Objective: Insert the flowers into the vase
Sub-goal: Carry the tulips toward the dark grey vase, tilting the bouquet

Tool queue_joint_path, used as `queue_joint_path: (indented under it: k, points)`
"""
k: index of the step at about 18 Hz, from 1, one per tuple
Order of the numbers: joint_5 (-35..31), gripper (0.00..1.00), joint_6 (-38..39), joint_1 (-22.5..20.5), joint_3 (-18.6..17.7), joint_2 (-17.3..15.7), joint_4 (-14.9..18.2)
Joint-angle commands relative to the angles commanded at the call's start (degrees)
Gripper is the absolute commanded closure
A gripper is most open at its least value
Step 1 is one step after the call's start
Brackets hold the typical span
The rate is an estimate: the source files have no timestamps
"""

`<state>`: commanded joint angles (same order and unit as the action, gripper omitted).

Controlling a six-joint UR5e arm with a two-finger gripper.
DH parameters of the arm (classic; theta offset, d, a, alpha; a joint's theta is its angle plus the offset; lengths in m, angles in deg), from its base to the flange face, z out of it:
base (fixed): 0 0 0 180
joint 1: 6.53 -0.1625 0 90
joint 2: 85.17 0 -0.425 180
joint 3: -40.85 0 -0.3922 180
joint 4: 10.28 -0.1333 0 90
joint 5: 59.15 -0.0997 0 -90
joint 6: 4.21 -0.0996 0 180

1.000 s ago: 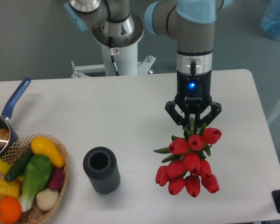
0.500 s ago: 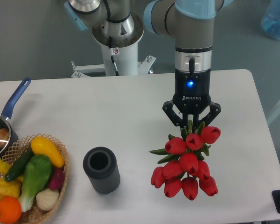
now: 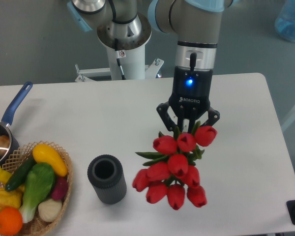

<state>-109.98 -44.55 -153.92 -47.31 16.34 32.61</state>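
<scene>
The flowers (image 3: 174, 167), a bunch of red tulip buds with green stems and leaves, hang in the air with their heads toward the table's front edge. My gripper (image 3: 187, 127) is shut on their stems, just above the topmost buds. The vase (image 3: 106, 179), a dark grey ribbed cylinder with an open round mouth, stands upright on the white table (image 3: 88, 123) to the left of the bunch. The lowest buds are a short gap to the right of the vase. The stems' ends are hidden between my fingers.
A wicker basket (image 3: 64, 169) of fruit and vegetables sits at the front left corner. A blue-handled saucepan (image 3: 10, 118) lies behind it at the left edge. The robot's white base (image 3: 123, 49) stands behind the table.
My gripper has carried the flowers to the left and slightly back, bringing the bunch closer to the vase. The vase has not moved.
</scene>
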Motion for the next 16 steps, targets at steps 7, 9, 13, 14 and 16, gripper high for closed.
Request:
queue_joint_path:
  k: [7, 9, 13, 14, 16]
  points:
    - [3.72, 0.90, -4.73, 2.81, -0.26, 0.09, -0.26]
    - [6.86, 0.91, -7.55, 3.51, -0.18, 0.52, -0.26]
    - [13.90, 0.92, -8.09, 3.95, -0.88, 1.58, -0.26]
    - [15.48, 0.92, -8.09, 3.87, -1.14, 1.67, -0.26]
    - [19.17, 0.92, -8.00, 3.43, -1.58, 1.67, -0.53]
